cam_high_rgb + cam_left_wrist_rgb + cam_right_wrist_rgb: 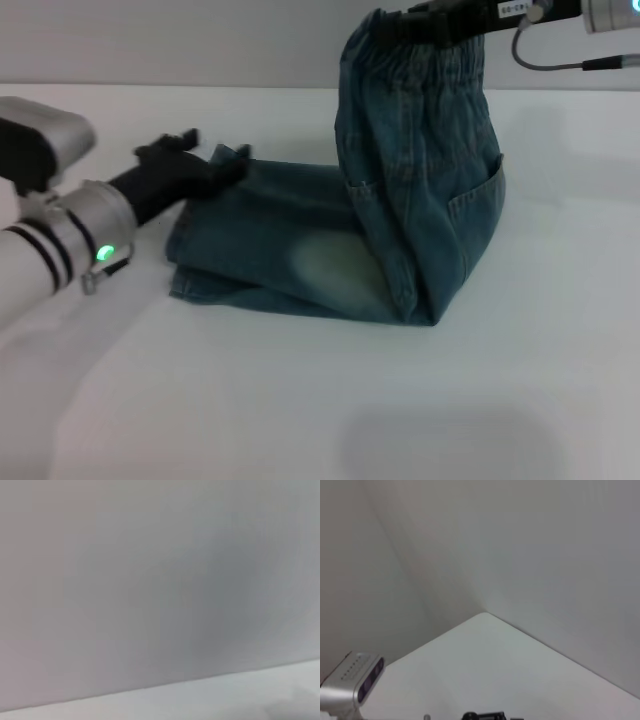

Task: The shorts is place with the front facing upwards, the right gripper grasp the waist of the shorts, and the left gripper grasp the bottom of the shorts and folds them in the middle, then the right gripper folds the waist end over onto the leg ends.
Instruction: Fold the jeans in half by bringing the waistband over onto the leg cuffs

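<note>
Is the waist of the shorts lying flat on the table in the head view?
No, the right end effector holds the waist of the shorts high above the table.

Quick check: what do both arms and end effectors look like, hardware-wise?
Left end effector: black fingers on a silver wrist with black bands and a green light, white arm behind. Right end effector: black, on a silver wrist with a grey cable looping off it.

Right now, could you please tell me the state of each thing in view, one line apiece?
shorts: partly folded, legs flat on the table, upper part lifted.
waist of the shorts: raised upright, held at its top edge.
leg ends: lying flat.
right gripper: up high, shut on the waist of the shorts.
left gripper: low on the table, open beside the leg ends.
table: white, bearing the shorts.
</note>
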Controlling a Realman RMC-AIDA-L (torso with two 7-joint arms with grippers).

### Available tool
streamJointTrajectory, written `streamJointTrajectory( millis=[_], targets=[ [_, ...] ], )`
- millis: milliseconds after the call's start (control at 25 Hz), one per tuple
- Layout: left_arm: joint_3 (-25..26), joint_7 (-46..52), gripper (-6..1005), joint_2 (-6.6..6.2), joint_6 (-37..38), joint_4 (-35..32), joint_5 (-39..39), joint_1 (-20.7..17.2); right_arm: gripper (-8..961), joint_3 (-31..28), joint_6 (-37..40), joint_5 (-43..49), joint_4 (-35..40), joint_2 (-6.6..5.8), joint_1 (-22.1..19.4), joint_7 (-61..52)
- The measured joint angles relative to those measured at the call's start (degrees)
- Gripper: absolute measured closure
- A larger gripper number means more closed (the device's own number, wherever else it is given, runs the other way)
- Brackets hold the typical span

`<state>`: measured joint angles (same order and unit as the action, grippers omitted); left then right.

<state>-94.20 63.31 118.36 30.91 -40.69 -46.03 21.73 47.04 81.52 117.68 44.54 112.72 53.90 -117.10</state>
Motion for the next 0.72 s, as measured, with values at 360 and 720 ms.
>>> streamJointTrajectory(
  millis=[360,720],
  targets=[
    [7.5,-2.4,199,0.03,2.7,1.3,2.4,-1.9,938,1.0,-1.0,0.3,0.0,1.65,1.9,2.3],
    [10.1,-6.9,199,0.09,6.2,6.1,7.2,-1.5,932,9.0,-4.9,0.5,-2.9,2.36,4.1,2.3]
  ],
)
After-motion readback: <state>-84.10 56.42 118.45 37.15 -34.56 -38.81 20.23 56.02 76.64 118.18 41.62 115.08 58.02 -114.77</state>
